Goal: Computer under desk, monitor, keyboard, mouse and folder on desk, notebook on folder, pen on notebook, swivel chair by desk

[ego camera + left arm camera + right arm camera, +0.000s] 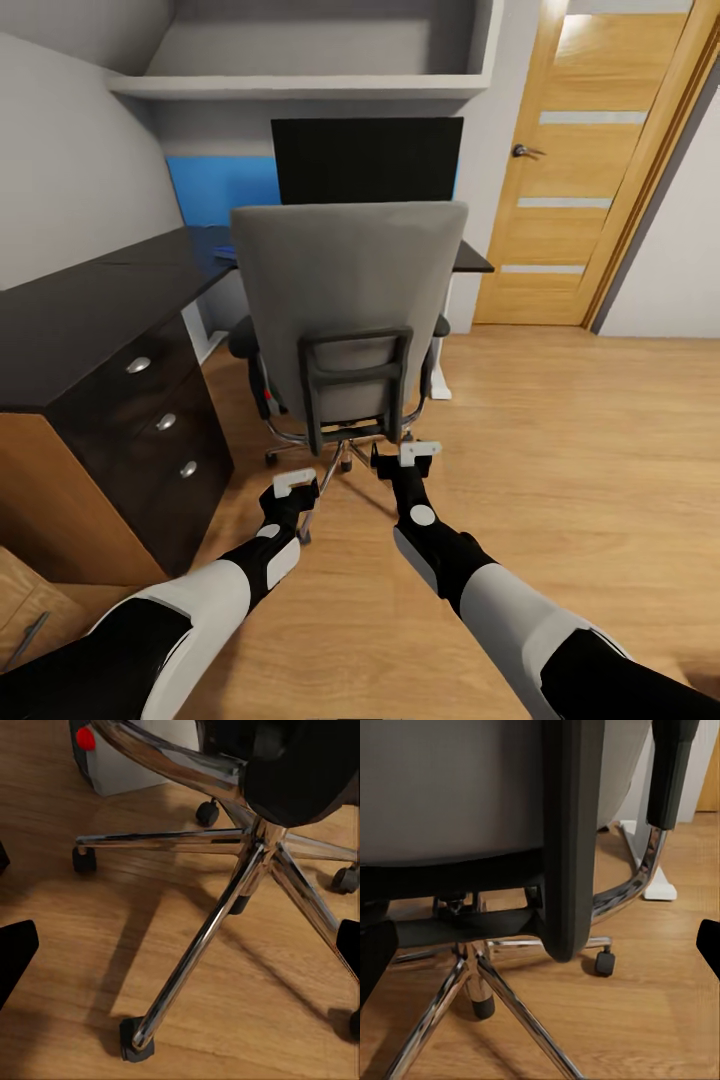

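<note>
Directly ahead, swivel chair (350, 300) blocks desk (90, 310) and monitor (366, 158).

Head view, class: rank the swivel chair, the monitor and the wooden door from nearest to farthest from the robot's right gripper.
1. swivel chair: directly ahead of the right gripper.
2. monitor: on the desk, behind the chair.
3. wooden door: far right, at the back wall.

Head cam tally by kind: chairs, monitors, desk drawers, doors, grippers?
swivel chair: 1
monitor: 1
drawers in the desk unit: 3
door: 1
grippers: 2, left gripper, right gripper
Total: 8
</note>
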Available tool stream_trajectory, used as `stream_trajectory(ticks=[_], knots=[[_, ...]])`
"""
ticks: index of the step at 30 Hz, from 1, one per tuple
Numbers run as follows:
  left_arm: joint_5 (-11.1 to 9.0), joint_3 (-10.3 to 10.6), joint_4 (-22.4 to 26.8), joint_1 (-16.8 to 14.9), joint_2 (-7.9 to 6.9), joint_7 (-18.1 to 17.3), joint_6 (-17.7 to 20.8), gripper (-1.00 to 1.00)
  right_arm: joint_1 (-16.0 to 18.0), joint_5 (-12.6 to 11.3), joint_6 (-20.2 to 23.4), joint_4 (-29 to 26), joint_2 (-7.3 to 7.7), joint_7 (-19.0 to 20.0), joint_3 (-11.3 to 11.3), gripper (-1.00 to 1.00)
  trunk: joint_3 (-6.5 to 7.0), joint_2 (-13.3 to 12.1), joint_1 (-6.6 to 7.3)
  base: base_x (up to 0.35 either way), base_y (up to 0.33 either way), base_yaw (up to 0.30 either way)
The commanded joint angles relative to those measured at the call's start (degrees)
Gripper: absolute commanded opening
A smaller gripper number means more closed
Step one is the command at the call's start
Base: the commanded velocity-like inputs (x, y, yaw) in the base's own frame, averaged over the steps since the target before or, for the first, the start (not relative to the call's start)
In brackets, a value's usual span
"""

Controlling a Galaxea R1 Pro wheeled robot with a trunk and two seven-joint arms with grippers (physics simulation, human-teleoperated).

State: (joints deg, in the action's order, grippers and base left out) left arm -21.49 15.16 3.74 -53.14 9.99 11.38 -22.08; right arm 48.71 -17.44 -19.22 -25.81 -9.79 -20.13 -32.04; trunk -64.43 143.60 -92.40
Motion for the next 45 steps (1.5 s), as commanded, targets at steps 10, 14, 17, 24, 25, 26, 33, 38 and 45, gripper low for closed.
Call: stream_trajectory(ticks=[10, 14, 17, 24, 25, 26, 33, 38, 45], knots=[[-0.3, 0.5, 0.0, 0.0, 0.01, 0.3, -0.2, 1.0, 0.1, -0.6, -0.3, 0.1, 0.04, -0.3, -0.5, 1.0, 2.17, -0.1, 0.26, 0.0, 0.0, 0.0], [-0.3, 0.5, 0.0, 0.0, 0.01, 0.3, -0.2, 1.0, 0.1, -0.6, -0.3, 0.0, 0.04, -0.3, -0.5, 1.0, 3.06, -0.2, 0.37, 0.0, 0.0, 0.0], [-0.3, 0.6, 0.0, 0.0, 0.01, 0.3, -0.2, 1.0, 0.1, -0.6, -0.3, 0.1, 0.04, -0.3, -0.5, 1.0, 3.72, -0.2, 0.45, 0.0, 0.0, 0.0], [-0.3, 0.6, 0.0, 0.0, 0.01, 0.3, -0.2, 1.0, 0.1, -0.6, -0.3, 0.0, 0.08, -0.3, -0.5, 1.0, 5.27, -0.3, 0.63, 0.0, 0.0, 0.0], [-0.3, 0.6, 0.0, 0.0, 0.01, 0.3, -0.2, 1.0, 0.1, -0.6, -0.3, 0.0, 0.08, -0.3, -0.5, 1.0, 5.27, -0.3, 0.63, 0.0, 0.0, 0.0], [-0.3, 0.6, 0.0, 0.0, 0.01, 0.3, -0.2, 1.0, 0.1, -0.6, -0.3, 0.0, 0.07, -0.3, -0.5, 1.0, 5.27, -0.3, 0.63, 0.0, 0.0, 0.0], [-0.3, 0.5, 0.0, 0.0, 0.01, 0.3, -0.1, 1.0, 0.1, -0.6, -0.3, 0.0, 0.06, -0.3, -0.5, 1.0, 5.27, -0.3, 0.63, 0.0, 0.0, 0.0], [-0.3, 0.6, 0.0, 0.0, 0.01, 0.3, -0.1, 1.0, 0.1, -0.7, -0.3, 0.1, 0.04, -0.2, -0.5, 1.0, 5.27, -0.3, 0.63, 0.0, 0.0, 0.0], [-0.3, 0.6, 0.0, 0.0, 0.01, 0.3, -0.1, 1.0, 0.1, -0.5, -0.2, 0.1, 0.04, -0.1, -0.6, 1.0, 5.27, -0.3, 0.63, 0.0, 0.0, 0.0]])
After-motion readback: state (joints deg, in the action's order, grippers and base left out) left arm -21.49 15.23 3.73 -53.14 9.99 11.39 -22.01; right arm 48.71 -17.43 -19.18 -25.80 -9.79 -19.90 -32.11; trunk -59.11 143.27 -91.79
